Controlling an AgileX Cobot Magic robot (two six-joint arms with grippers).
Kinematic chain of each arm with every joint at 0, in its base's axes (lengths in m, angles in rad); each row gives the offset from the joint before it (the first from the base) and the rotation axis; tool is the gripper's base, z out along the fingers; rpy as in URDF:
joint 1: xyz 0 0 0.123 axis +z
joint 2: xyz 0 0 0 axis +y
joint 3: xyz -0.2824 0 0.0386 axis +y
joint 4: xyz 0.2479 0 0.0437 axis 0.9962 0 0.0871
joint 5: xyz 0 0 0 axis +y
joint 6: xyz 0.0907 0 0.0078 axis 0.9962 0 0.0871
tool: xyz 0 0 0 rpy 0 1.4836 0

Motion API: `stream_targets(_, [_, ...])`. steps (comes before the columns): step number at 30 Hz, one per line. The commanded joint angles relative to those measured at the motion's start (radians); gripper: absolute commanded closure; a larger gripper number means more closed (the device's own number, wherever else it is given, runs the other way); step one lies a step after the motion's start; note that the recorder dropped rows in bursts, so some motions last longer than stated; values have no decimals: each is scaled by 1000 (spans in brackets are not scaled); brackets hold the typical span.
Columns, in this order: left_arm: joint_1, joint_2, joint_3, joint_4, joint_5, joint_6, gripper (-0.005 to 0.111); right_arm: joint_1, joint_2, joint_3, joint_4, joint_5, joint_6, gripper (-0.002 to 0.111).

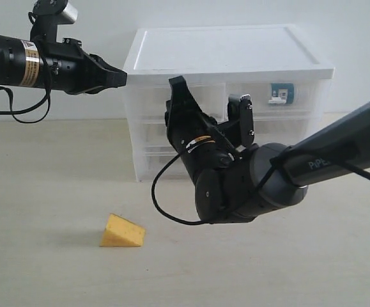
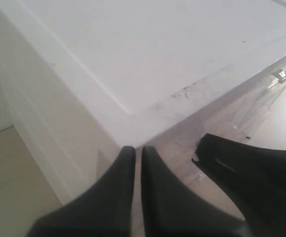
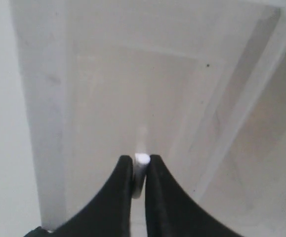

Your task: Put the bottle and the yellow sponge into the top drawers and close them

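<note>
The yellow sponge (image 1: 122, 231) lies on the table in front of the drawer unit (image 1: 223, 48), apart from both grippers. The bottle (image 1: 282, 93) shows through the translucent front of the top right drawer (image 1: 306, 96). My right gripper (image 1: 177, 88) is at the top left drawer (image 1: 147, 97). In the right wrist view it (image 3: 141, 163) is shut on that drawer's little white handle (image 3: 142, 158). My left gripper (image 1: 122, 78) hangs shut and empty by the unit's upper left corner; in its own view it (image 2: 138, 150) hovers just off the white top (image 2: 157, 54).
Two full-width drawers (image 1: 156, 137) sit below the top ones. The right arm's bulky dark body (image 1: 248, 179) stands in front of the unit's middle, with a cable looping down (image 1: 165, 204). Part of that arm (image 2: 254, 170) shows in the left wrist view.
</note>
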Motion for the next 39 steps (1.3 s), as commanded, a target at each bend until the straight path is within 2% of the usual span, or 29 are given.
stream_targets(1, [-8, 7, -4, -3, -3, -2, 103, 14, -61, 58, -17, -27, -19, 108])
stream_targets(5, [-8, 7, -4, -3, -3, -2, 103, 14, -104, 116, -21, -2, -8, 108])
stream_targets(8, [-8, 7, -4, -3, -3, -2, 103, 16, -144, 185, -79, -4, 80, 108])
stream_targets(13, [-8, 7, -4, -3, -3, -2, 103, 86, -163, 255, -59, -28, 140, 108])
stream_targets(22, [-8, 7, -4, -3, -3, -2, 103, 131, -267, 366, -61, -75, 81, 108])
stream_targets(27, [-8, 7, -4, -3, -3, -2, 103, 131, -296, 406, -92, 28, 82, 108])
stream_targets(32, [-8, 7, -4, -1, -5, -2, 103, 131, -299, 437, -135, 24, 92, 108])
stream_targets(35, [-8, 7, -4, -1, -5, -2, 103, 131, -299, 439, -137, 85, 95, 108])
stream_targets(37, [-8, 7, -4, -1, -7, -2, 103, 131, -299, 439, -137, 106, 72, 104])
stream_targets(39, [-8, 7, -4, 2, -7, -2, 103, 131, -299, 439, -139, 103, 38, 89])
